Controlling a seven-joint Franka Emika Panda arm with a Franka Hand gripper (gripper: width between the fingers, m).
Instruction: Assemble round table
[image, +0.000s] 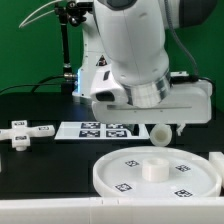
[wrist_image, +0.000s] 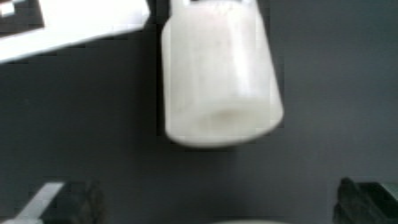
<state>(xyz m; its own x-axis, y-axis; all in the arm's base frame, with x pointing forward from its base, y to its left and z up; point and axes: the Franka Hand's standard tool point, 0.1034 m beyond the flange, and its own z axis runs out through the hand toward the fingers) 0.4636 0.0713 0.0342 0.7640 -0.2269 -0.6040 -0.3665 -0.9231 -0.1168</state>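
Black table (image: 50, 172): hand (wrist_image: 214, 202) spread open, leg (wrist_image: 222, 75) lying loose; disc (image: 108, 173) bears square tags

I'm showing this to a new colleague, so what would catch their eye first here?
The bulky white arm fills the exterior view's middle, above the big round disc at the front. In the wrist view, a white cylindrical leg lies on the dark table, outside the open pincer.

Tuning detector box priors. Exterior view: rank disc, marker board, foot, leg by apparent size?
1. round disc
2. marker board
3. cross-shaped foot
4. leg, unsure: gripper hides most of it.
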